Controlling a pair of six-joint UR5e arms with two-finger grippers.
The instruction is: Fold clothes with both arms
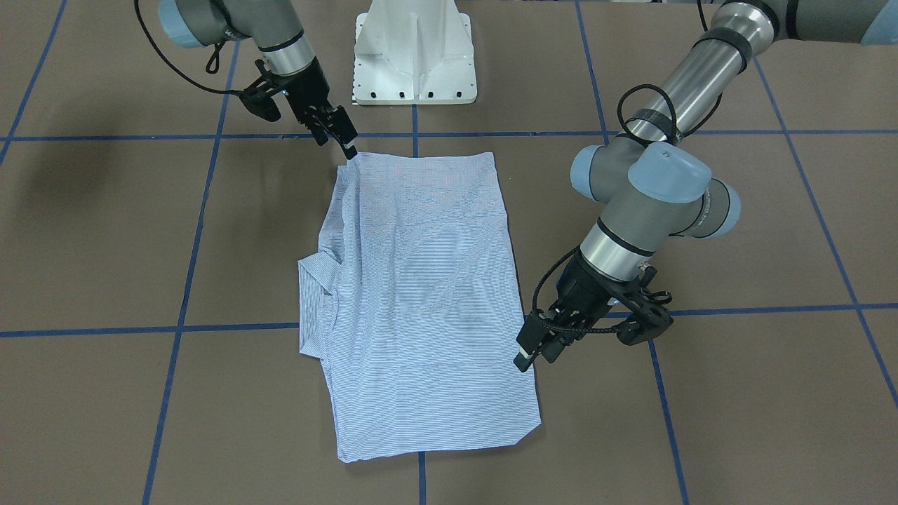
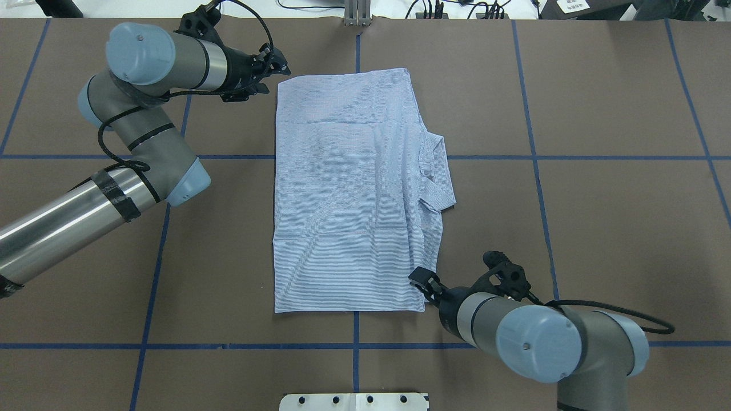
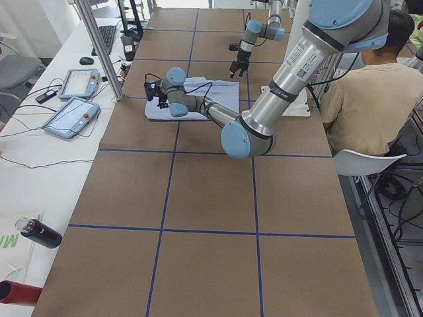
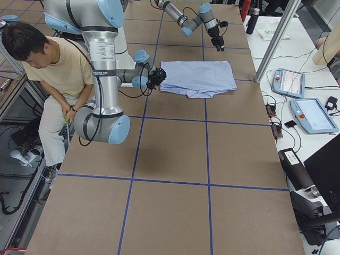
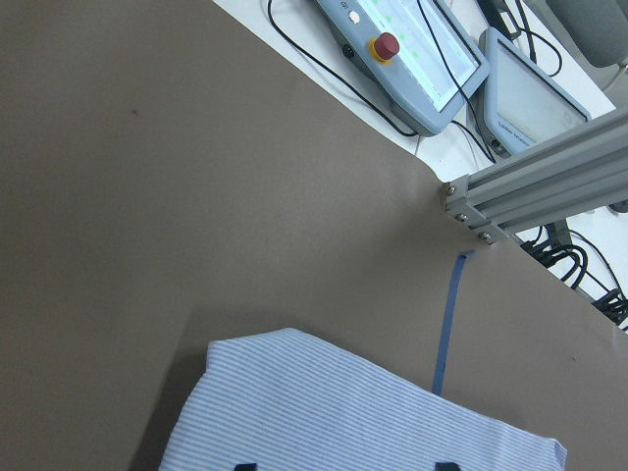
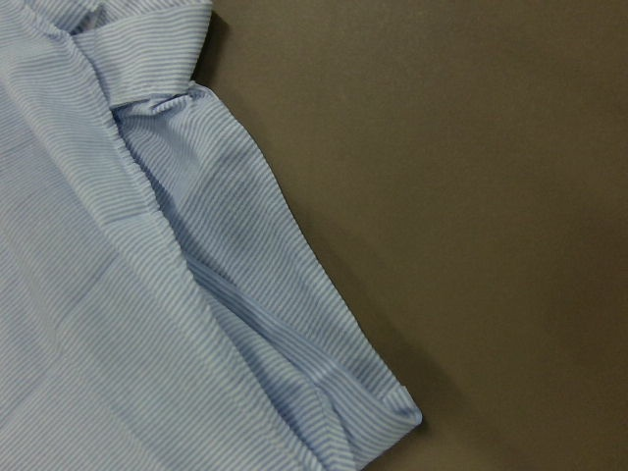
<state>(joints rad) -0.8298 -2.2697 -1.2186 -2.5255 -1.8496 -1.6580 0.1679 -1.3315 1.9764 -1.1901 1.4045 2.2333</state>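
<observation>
As seen from overhead, shirt at the middle of the brown tabletop: lies flat, folded into a long rectangle, and covers a crossing of two blue tape lines. Shows a narrow flap sticking out along the edge on the robot's right.

Over the far corner on the robot's left, left tool: hangs well above the cloth, partly open, gripping nothing. In its wrist view, both fingertips at the bottom edge, well apart, over the stripes.

At the near corner on the robot's right, right tool: points down at the cloth's edge, fingers wide open, no cloth visible between them. Touching or just above: cannot tell.

Beyond the far edge: teach pendants on a white bench. In the side views: a seated person behind the robot.
</observation>
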